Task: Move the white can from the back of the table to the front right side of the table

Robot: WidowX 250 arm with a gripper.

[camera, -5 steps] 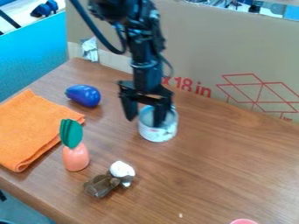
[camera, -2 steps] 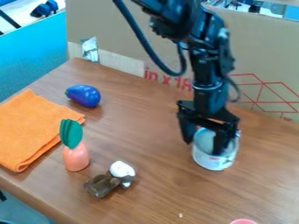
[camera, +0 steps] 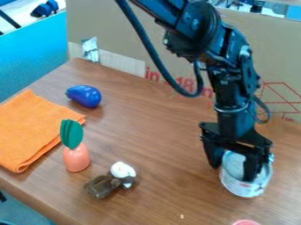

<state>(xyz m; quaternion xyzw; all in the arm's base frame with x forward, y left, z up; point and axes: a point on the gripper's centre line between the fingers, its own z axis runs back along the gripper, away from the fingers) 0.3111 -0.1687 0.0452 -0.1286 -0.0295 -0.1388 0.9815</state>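
The black gripper (camera: 232, 172) is low over the right part of the table, with its fingers apart. A whitish can (camera: 246, 188) with an open top is at the gripper, leaning slightly. One finger stands outside the can's left side, and the other reaches down over its opening, seemingly inside it. Part of the rim is hidden by that finger. Left of centre, a brown toy (camera: 101, 186) with a white round part (camera: 122, 170) lies on the wood.
An orange cloth (camera: 32, 132) covers the table's left side, near a blue toy eggplant (camera: 84, 96) and a pinkish-orange toy (camera: 76, 158) with a green top. A pink object (camera: 245, 223) shows at the bottom edge. Cardboard (camera: 176, 39) stands along the back.
The gripper and the can have moved together to the right and toward the front of the table. The other objects have stayed where they were.
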